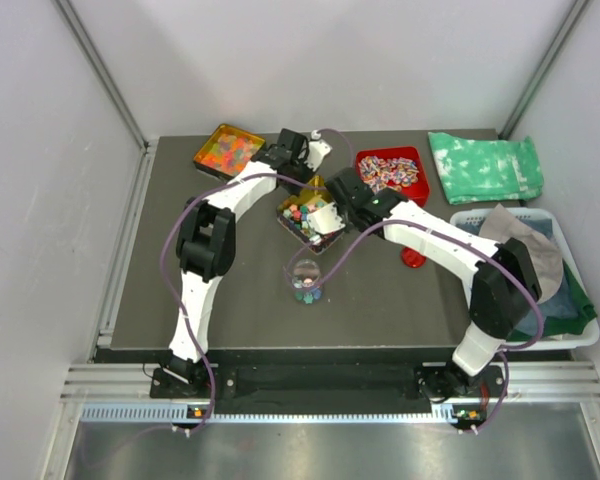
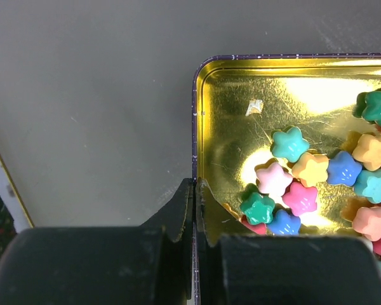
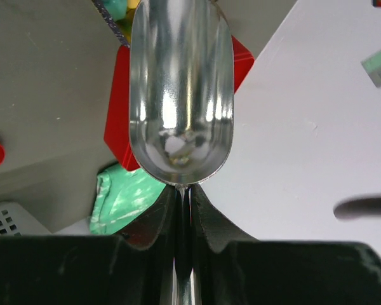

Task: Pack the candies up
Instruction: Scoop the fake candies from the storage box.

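The candies [image 2: 311, 175] are small glossy star-shaped sweets in pink, blue, green and yellow, heaped in a gold-lined tin [image 2: 241, 114]. In the top view the tin [image 1: 292, 228] sits mid-table. My left gripper [image 2: 195, 184] is shut on the tin's left wall, one finger inside and one outside. My right gripper [image 3: 184, 190] is shut on the thin handle of a metal scoop [image 3: 181, 95], whose bowl is empty. From above, the right gripper [image 1: 325, 215] hangs just right of the tin. A glass jar [image 1: 305, 278] with a few candies in it stands in front of the tin.
A red tray [image 1: 390, 170] of striped sweets sits behind the tin, and an orange tray [image 1: 227, 148] at the back left. A red lid [image 1: 413, 257] lies right of the jar. A green cloth [image 1: 485, 165] and a white basket [image 1: 580, 330] are on the right.
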`<move>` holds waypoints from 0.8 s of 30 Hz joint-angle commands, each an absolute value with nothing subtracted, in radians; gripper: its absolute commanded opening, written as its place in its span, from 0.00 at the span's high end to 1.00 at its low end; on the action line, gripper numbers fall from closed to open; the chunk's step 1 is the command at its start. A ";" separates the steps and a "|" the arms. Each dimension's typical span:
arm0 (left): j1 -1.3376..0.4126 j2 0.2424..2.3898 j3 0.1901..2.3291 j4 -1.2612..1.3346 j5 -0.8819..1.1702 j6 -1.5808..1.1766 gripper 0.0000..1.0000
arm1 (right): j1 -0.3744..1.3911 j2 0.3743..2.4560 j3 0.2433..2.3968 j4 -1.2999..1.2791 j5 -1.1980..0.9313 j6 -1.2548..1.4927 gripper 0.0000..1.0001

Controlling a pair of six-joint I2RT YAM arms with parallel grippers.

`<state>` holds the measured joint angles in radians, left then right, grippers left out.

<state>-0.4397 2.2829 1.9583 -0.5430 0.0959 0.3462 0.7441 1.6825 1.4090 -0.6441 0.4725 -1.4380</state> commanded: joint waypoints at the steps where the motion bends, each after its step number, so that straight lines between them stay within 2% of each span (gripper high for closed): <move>1: -0.457 2.250 2.031 -0.538 0.074 0.383 1.00 | 0.755 1.706 1.483 -0.661 0.491 -1.477 1.00; 16: -0.499 2.191 2.039 -0.531 0.049 0.410 1.00 | 0.752 1.805 1.503 -0.634 0.650 -1.632 1.00; 24: -0.497 2.183 2.039 -0.531 0.055 0.411 1.00 | 0.749 1.861 1.537 -0.673 0.664 -1.644 1.00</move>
<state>-0.4942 2.2814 1.9942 -0.5552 0.0540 0.4026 0.7441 1.8385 1.4761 -0.6712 0.6319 -1.6218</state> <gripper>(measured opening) 0.022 0.108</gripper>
